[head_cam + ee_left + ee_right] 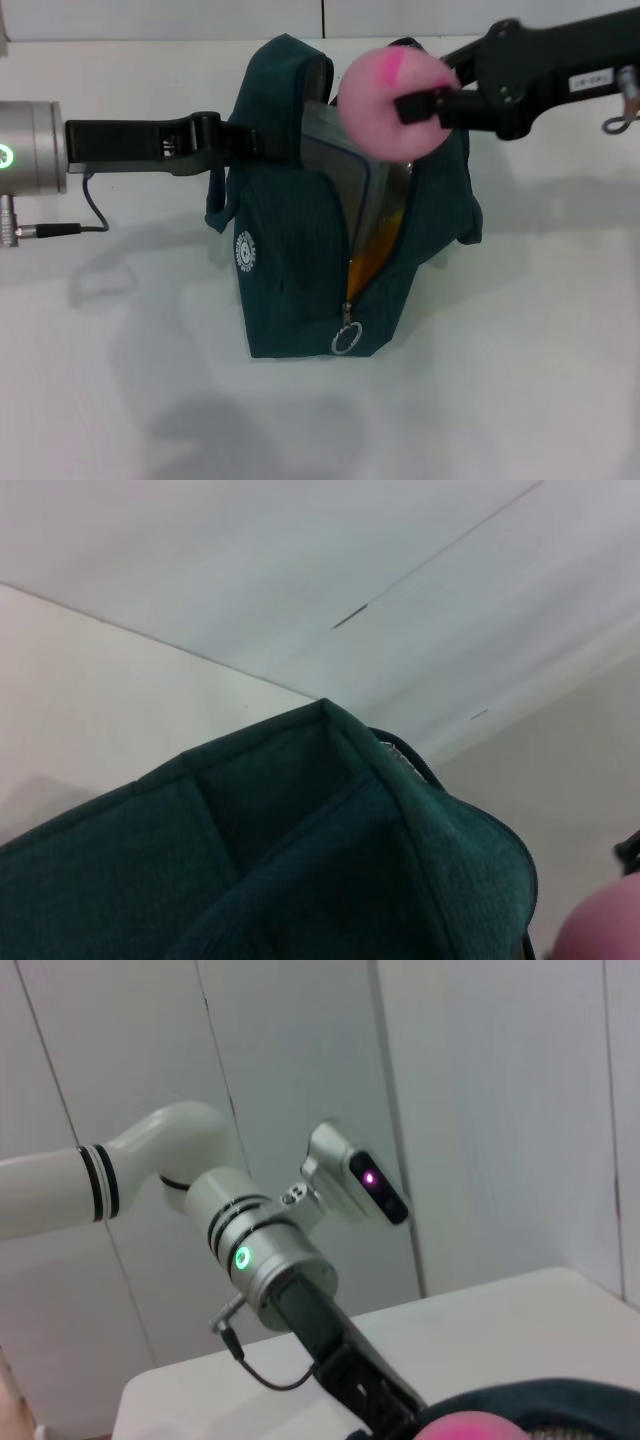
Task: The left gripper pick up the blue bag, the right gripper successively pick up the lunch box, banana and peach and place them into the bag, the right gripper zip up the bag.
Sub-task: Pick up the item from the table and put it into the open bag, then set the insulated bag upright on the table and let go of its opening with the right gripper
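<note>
A small round pink peach (392, 104) is clamped at its right side by the right gripper (432, 103), held just above the open mouth of the blue bag (300, 270) at the table's centre. It looks light, smooth and easily bruised, best pinched gently across its middle. The left gripper (222, 143) is closed on the bag's left rim, holding the soft fabric up.

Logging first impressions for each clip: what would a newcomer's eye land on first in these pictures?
The pink peach, pinched in the right gripper, hangs over the open mouth of the blue bag in mid-table. The left gripper grips the bag's edge from the left side. Inside the gaping zip, a clear lunch box and a sliver of yellow banana show.
</note>
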You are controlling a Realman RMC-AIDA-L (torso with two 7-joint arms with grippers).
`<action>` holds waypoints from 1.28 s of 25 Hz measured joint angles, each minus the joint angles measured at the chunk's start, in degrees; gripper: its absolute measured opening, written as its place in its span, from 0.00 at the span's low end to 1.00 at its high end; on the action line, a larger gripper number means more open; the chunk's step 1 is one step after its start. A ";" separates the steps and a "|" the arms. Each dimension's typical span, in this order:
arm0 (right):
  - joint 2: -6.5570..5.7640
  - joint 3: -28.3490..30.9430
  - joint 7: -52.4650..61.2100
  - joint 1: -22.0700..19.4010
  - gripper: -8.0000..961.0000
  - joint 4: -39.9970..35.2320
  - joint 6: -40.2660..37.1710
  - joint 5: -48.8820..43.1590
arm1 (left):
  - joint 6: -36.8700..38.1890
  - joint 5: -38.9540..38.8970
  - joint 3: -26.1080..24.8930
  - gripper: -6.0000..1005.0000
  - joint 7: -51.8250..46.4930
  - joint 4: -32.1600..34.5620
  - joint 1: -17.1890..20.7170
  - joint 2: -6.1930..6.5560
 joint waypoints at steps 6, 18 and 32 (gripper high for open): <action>-0.03 -0.46 -2.39 1.51 0.12 5.58 0.77 -0.33 | 0.08 -0.29 0.00 0.05 0.00 0.00 0.09 0.05; 0.17 -4.97 -2.78 1.11 0.36 5.98 6.62 -0.52 | 0.08 -0.30 0.00 0.05 0.60 -0.11 0.75 -0.02; 0.28 -5.80 -3.49 1.38 0.81 6.08 7.50 -0.53 | 0.10 -0.31 0.18 0.05 0.78 -0.87 0.95 -0.12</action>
